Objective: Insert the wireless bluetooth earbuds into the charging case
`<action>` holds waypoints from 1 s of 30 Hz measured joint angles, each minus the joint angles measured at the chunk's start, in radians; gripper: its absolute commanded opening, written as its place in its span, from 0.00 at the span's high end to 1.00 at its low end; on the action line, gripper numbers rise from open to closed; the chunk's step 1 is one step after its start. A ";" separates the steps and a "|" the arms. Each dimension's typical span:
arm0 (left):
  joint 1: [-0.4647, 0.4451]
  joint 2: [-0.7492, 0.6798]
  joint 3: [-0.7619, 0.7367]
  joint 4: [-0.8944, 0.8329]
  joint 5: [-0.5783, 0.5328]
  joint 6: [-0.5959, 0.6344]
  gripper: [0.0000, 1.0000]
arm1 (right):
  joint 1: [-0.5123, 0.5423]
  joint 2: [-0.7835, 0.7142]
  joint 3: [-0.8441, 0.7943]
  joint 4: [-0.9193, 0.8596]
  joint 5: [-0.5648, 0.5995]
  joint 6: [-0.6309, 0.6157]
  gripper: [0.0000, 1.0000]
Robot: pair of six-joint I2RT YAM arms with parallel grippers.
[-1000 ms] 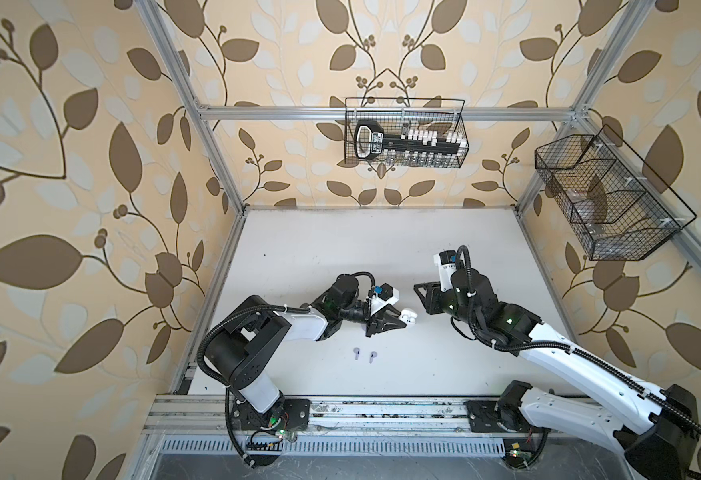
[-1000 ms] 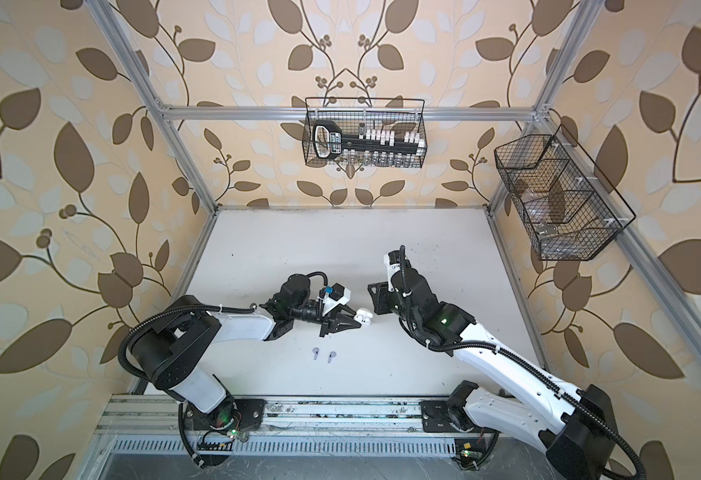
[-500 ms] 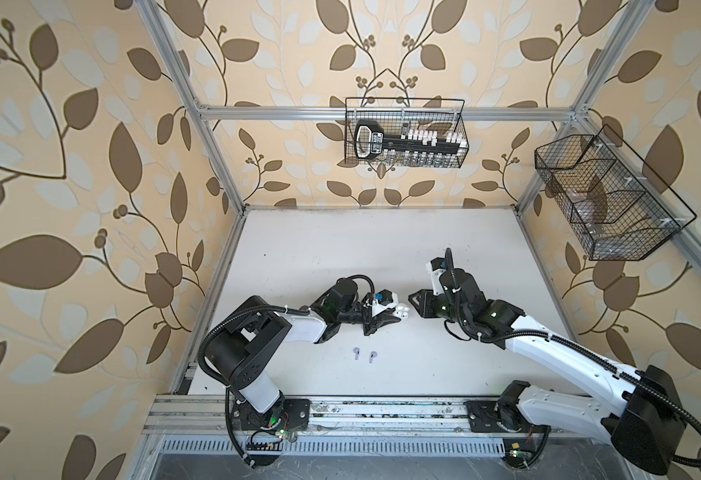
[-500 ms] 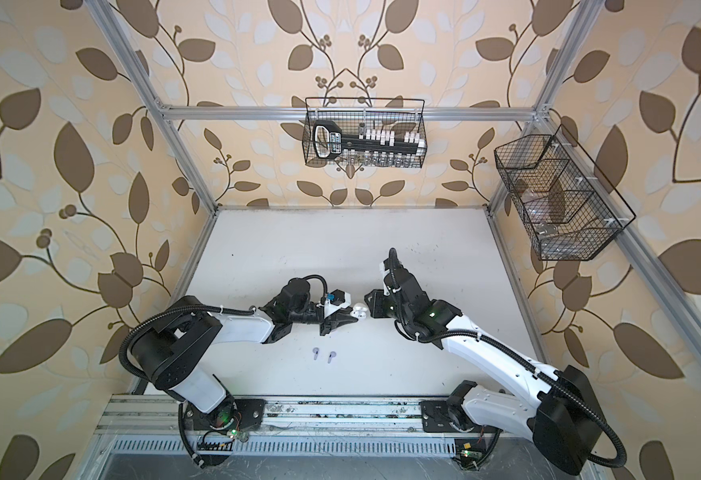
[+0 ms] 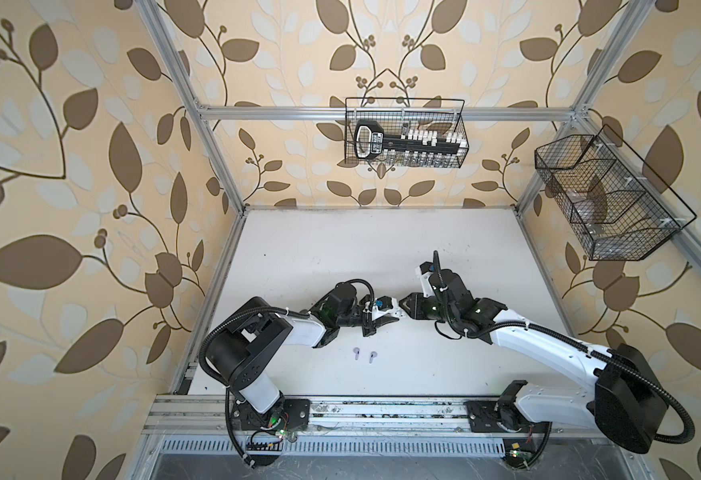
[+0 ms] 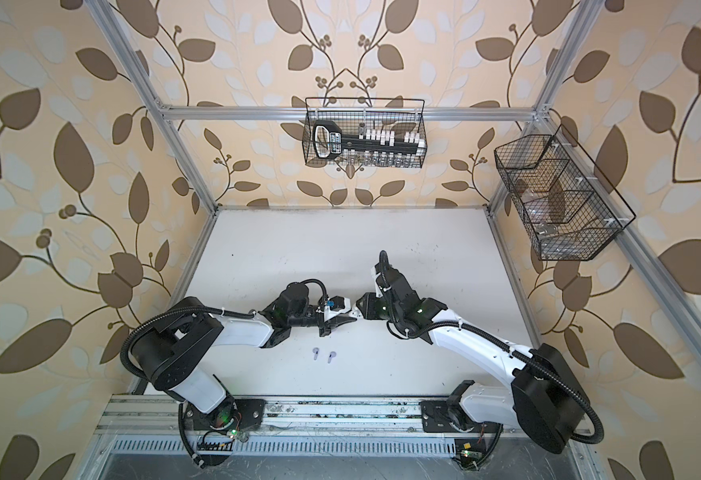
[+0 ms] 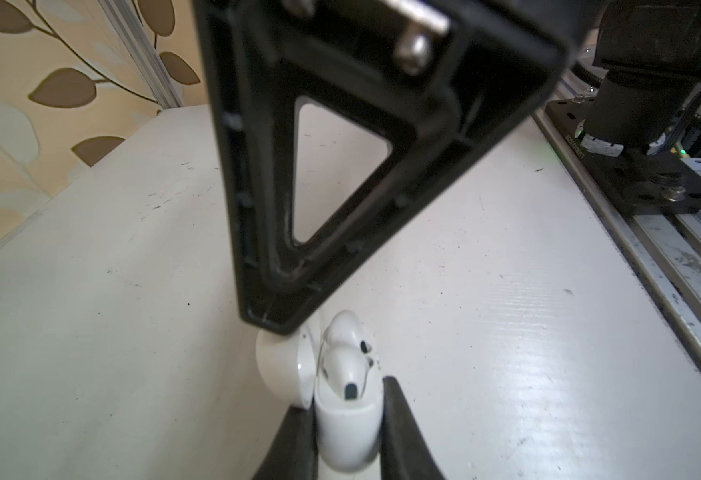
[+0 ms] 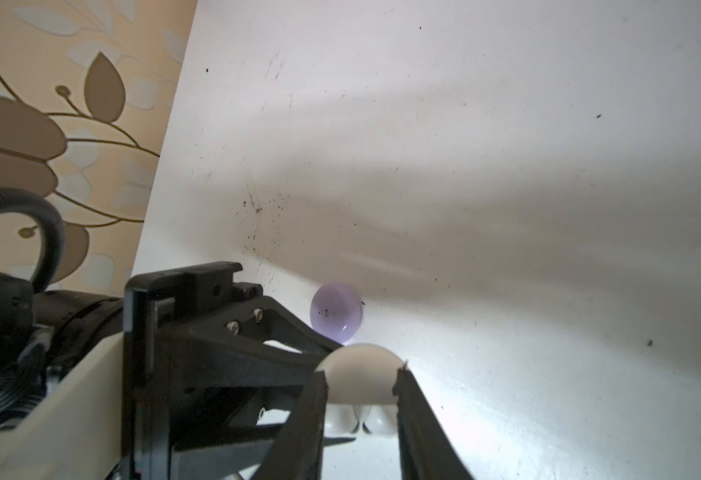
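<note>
The left hand [image 7: 342, 397] is squeezed tight on the bottom half of the open white case [image 7: 346, 432], and two white earbuds [image 7: 346, 370] sit side by side inside it with their round heads poking out. The right hand [image 8: 360, 376] meets it tip to tip, and its two part-open fingers [image 8: 415, 415] reach for the round white lid [image 8: 361, 361], which stands open next to the earbuds. Two lilac earbuds [image 5: 357, 353] lie loose and close together nearer the front edge.
</note>
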 measured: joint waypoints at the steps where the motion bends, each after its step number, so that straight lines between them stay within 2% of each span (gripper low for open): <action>1: 0.000 0.000 -0.003 -0.001 0.000 0.003 1.00 | -0.002 0.010 0.001 0.008 -0.004 0.000 0.70; 14: -0.006 -0.011 -0.010 -0.013 0.000 0.050 1.00 | -0.036 0.149 0.070 0.027 -0.093 -0.024 0.71; 24: -0.006 -0.011 -0.010 -0.023 0.000 0.045 1.00 | -0.024 0.132 0.057 0.024 -0.097 -0.037 0.71; 30: -0.012 -0.014 -0.016 -0.049 -0.021 0.036 1.00 | 0.043 0.069 -0.002 0.034 -0.073 -0.007 0.71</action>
